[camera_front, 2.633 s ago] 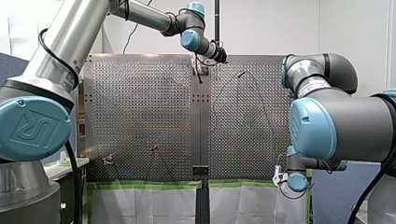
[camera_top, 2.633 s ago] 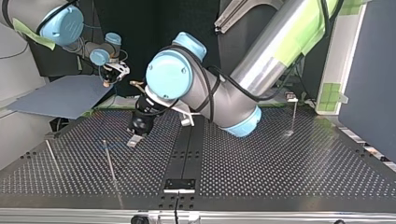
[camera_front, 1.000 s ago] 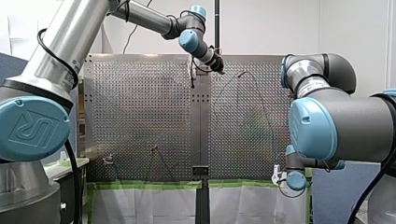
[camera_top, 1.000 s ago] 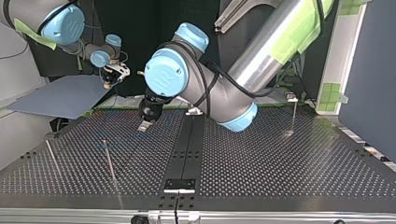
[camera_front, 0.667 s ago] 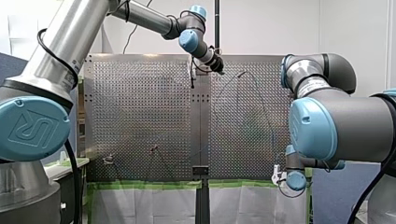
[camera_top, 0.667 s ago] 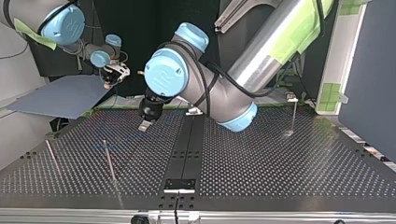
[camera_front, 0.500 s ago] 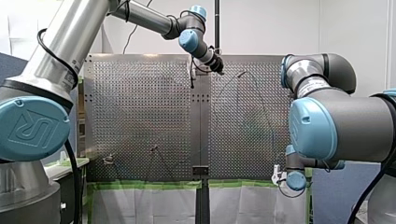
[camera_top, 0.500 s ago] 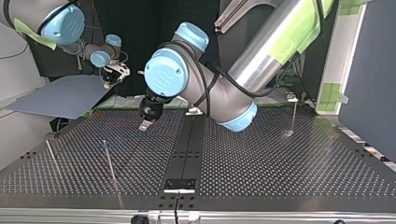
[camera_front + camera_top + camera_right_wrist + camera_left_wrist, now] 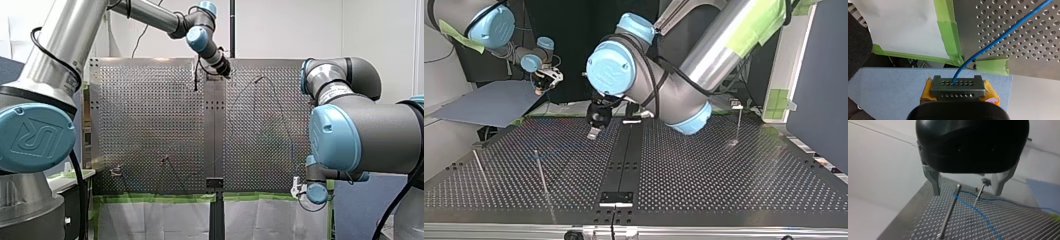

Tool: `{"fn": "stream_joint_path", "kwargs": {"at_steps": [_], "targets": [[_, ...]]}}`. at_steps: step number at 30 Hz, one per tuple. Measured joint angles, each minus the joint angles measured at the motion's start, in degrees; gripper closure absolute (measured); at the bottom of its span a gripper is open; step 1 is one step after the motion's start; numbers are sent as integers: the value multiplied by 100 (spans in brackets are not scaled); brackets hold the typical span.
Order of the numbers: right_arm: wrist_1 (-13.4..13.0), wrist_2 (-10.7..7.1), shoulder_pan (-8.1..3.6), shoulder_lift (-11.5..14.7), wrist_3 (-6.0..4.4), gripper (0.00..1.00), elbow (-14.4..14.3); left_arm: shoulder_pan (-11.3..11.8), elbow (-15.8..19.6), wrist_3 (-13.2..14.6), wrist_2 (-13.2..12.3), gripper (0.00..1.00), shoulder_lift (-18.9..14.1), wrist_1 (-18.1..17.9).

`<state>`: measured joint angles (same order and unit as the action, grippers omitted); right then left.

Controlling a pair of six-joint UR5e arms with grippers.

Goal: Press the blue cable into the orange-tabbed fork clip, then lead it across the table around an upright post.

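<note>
The blue cable (image 9: pixel 998 37) runs from my right gripper (image 9: pixel 956 82) over the perforated table (image 9: pixel 1038 15). That gripper's yellow pads (image 9: pixel 990 91) are shut on the cable's end, just off the table's corner (image 9: pixel 545 80). The cable (image 9: pixel 978 211) lies past two upright posts, a near post (image 9: pixel 949 212) and a far post (image 9: pixel 980 192). My left gripper (image 9: pixel 968 192) hovers open above the table, metal fingers (image 9: pixel 935 182) apart and empty. In the top view it hangs near the middle strip (image 9: pixel 594 132). A small reddish-tipped fixture (image 9: pixel 165 159) stands low at the front view's left.
More thin posts stand at the top view's left (image 9: pixel 480 167) and at the right (image 9: pixel 739 122). A blue mat (image 9: pixel 489 102) lies beside the table under my right gripper. Green tape (image 9: pixel 948 32) edges the table.
My left arm has swung its gripper toward the top view's right, closer to the middle strip, still open. My right arm holds still with the cable.
</note>
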<state>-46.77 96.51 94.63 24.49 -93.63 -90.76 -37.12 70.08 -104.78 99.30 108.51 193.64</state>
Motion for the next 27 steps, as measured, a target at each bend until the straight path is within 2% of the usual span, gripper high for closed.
{"fn": "stream_joint_path", "kwargs": {"at_steps": [7,14,27], "targets": [[5,0,0,0,1,100,14,35,403,-207,373,0,-63,-395],[9,0,1,0,13,100,17,39,805,-464,463,0,-65,-797],[24,0,3,0,61,100,19,60,1575,-185,481,0,-69,-1570]]}}
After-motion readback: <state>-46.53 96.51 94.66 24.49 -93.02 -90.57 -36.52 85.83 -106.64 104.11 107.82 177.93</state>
